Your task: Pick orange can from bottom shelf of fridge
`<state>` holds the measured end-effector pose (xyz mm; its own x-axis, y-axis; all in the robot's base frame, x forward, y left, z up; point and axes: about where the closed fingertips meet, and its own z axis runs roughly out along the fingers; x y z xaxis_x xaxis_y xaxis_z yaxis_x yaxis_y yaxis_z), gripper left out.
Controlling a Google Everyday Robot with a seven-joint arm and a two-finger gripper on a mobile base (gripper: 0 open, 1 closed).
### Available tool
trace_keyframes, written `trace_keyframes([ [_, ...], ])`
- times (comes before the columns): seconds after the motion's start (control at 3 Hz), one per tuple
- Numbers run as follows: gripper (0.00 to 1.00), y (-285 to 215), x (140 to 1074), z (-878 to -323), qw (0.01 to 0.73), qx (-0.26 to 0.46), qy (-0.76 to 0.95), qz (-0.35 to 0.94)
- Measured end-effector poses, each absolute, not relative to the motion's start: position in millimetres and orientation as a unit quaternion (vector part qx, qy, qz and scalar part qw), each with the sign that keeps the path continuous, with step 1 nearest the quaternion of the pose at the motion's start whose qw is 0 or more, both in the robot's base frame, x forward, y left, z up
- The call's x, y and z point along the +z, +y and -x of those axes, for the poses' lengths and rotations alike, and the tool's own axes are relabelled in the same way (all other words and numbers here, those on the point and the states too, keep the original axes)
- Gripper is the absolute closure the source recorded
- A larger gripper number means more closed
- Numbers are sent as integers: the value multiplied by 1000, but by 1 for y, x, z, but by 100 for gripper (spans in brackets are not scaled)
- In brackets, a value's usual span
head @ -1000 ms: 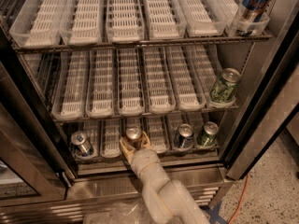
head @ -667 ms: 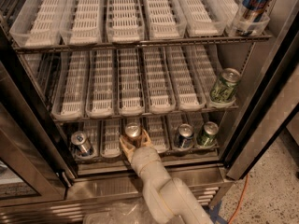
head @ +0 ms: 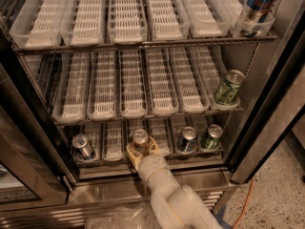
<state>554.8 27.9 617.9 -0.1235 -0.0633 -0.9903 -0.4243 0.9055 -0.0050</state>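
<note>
The orange can (head: 140, 137) stands upright in a middle lane at the front of the bottom shelf (head: 113, 146) of the fridge (head: 267, 113). It has a coppery body and a silver top. My gripper (head: 141, 147) reaches in from below over the steel sill (head: 109, 173). Its pale fingers (head: 130, 151) sit tight on either side of the can, shut on it. The can's lower body is hidden behind the gripper. The white arm (head: 167, 194) runs down to the lower edge of the camera view.
On the bottom shelf stand a silver-blue can (head: 82, 146) at the left and a blue can (head: 188, 138) and a green can (head: 211, 136) at the right. A green can (head: 228, 87) stands on the middle rack, a blue can (head: 255, 6) on the top. An orange cable (head: 243, 199) lies on the floor.
Almost nothing has moved. The gripper stays around the orange can at the shelf front, with only a slight shift.
</note>
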Motion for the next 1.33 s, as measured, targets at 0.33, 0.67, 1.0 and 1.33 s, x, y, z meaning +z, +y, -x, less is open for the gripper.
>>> trace_keyframes([
  [0.33, 100, 16, 608, -531, 617, 158, 758, 144],
  [0.67, 100, 17, 607, -532, 616, 160, 757, 144],
  [1.0, 100, 14, 596, -516, 611, 164, 762, 138],
  [1.33, 100, -10, 587, -486, 614, 150, 768, 107],
])
